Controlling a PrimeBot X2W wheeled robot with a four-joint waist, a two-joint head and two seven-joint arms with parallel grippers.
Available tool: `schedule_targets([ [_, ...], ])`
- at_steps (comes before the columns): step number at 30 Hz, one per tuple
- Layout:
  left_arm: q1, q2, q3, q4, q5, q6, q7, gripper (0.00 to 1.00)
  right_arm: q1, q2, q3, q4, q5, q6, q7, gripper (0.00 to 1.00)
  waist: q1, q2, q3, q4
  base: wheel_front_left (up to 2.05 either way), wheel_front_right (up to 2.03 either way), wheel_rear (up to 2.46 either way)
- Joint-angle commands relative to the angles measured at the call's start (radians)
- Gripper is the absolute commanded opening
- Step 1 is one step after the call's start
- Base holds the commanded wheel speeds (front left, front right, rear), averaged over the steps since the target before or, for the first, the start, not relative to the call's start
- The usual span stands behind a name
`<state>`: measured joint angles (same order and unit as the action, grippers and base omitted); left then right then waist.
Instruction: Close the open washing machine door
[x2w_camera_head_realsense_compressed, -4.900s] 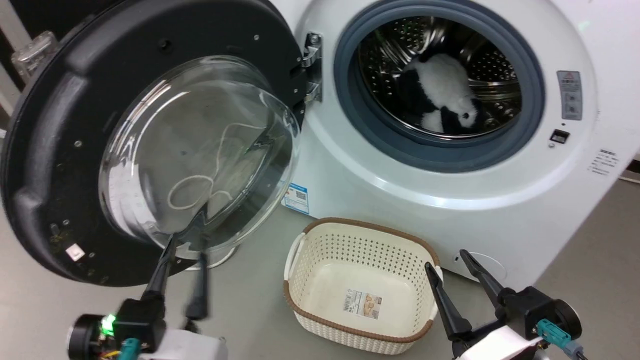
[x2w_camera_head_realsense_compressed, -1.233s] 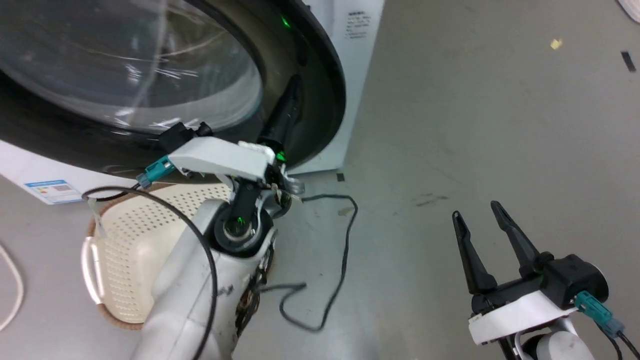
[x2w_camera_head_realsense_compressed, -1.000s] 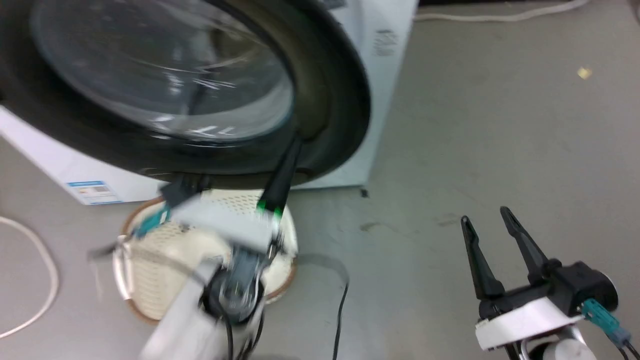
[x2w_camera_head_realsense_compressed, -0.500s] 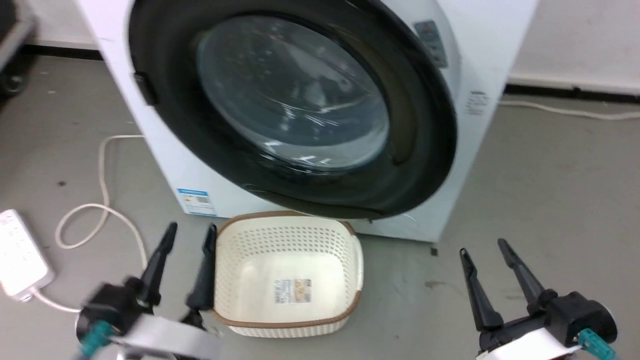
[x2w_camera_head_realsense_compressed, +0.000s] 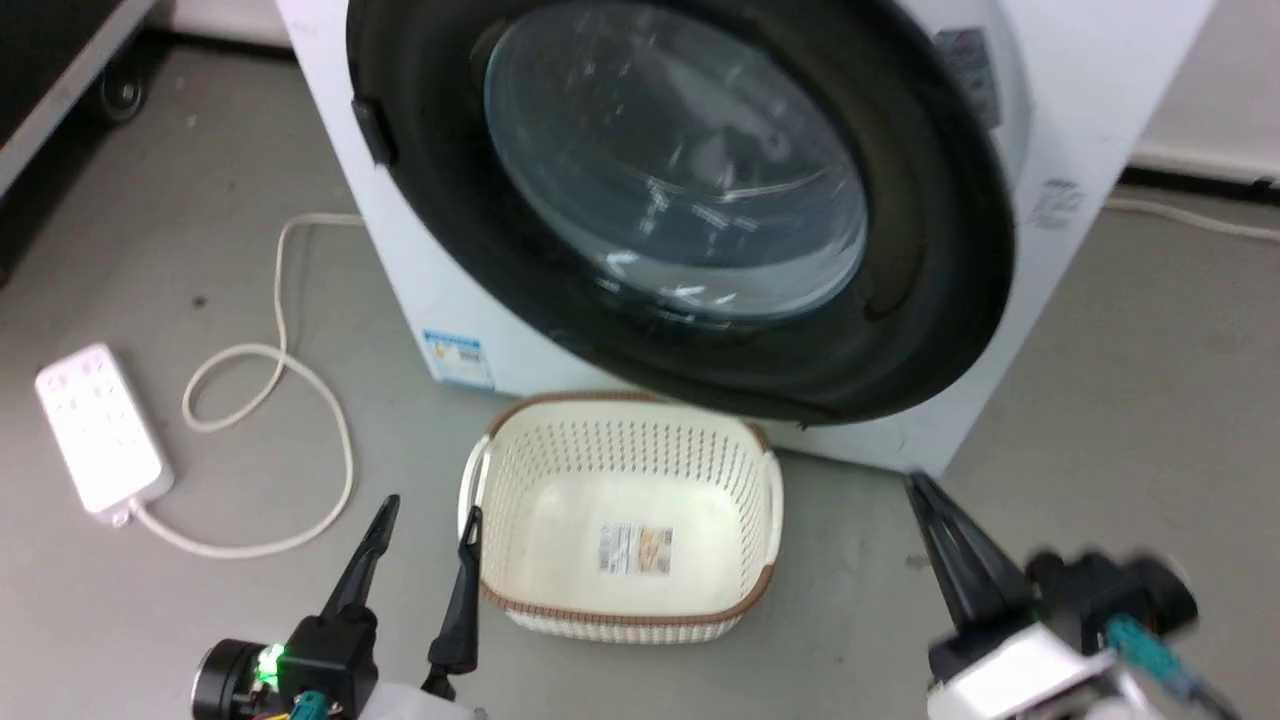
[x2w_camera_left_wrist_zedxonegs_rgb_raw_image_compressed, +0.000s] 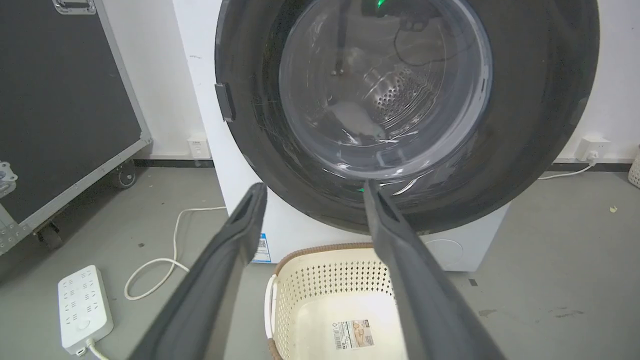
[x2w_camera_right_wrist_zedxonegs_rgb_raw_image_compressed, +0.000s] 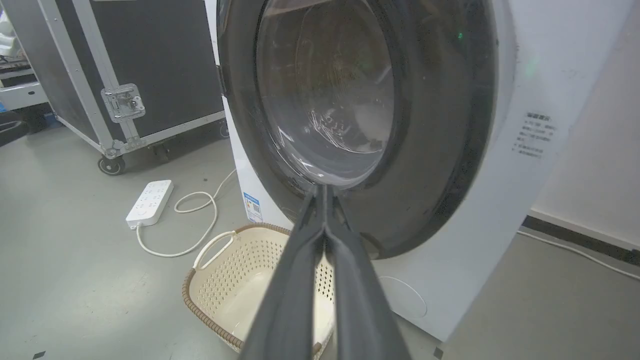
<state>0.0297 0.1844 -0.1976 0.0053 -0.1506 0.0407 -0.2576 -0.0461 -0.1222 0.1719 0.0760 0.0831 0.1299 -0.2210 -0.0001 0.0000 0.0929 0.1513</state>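
Observation:
The washing machine door (x2w_camera_head_realsense_compressed: 680, 180) stands ajar at the white machine front (x2w_camera_head_realsense_compressed: 420, 260), its wide black rim around the clear glass bowl. It looks the same in the left wrist view (x2w_camera_left_wrist_zedxonegs_rgb_raw_image_compressed: 385, 85) and the right wrist view (x2w_camera_right_wrist_zedxonegs_rgb_raw_image_compressed: 340, 90). My left gripper (x2w_camera_head_realsense_compressed: 430, 508) hangs low at the lower left, open and empty, well short of the door (x2w_camera_left_wrist_zedxonegs_rgb_raw_image_compressed: 314, 187). My right gripper (x2w_camera_head_realsense_compressed: 925, 495) is blurred at the lower right; in its wrist view the two fingers meet at their tips (x2w_camera_right_wrist_zedxonegs_rgb_raw_image_compressed: 322, 189), shut on nothing.
A cream perforated basket (x2w_camera_head_realsense_compressed: 625, 620) stands empty on the grey floor just below the door, between my grippers. To the left lie a white power strip (x2w_camera_head_realsense_compressed: 100, 430) and its looped cable (x2w_camera_head_realsense_compressed: 300, 400). A black wheeled case (x2w_camera_left_wrist_zedxonegs_rgb_raw_image_compressed: 60, 100) stands farther left.
The door has gone from wide open to nearly closed, still ajar. My left arm has drawn back from the door rim to the lower left. The right gripper has shut. The head camera has swung.

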Motion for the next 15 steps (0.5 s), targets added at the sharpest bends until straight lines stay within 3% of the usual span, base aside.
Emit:
schedule_targets([
  [1, -0.01, -0.007, 0.004, 0.003, 0.007, -0.003, -0.004, 1.0, -0.036, -0.017, 0.011, -0.006, 0.01, 0.001, 0.006, 0.0, 0.0001, 0.0, 0.036, 0.021, 0.0, 0.0, 0.0],
  [8, -0.063, -0.045, 0.018, 0.019, 0.019, -0.033, -0.004, 1.0, -0.279, -0.159, 0.094, 0.034, 0.103, 0.001, 0.096, 0.0, 0.0001, 0.0, 0.149, 0.063, 0.0, 0.0, 0.0],
  [15, -0.118, -0.077, 0.037, 0.038, 0.017, -0.064, -0.004, 1.0, -0.511, -0.267, 0.101, 0.159, 0.223, 0.001, 0.181, 0.0, 0.0001, 0.0, 0.226, 0.103, 0.0, 0.0, 0.0],
])
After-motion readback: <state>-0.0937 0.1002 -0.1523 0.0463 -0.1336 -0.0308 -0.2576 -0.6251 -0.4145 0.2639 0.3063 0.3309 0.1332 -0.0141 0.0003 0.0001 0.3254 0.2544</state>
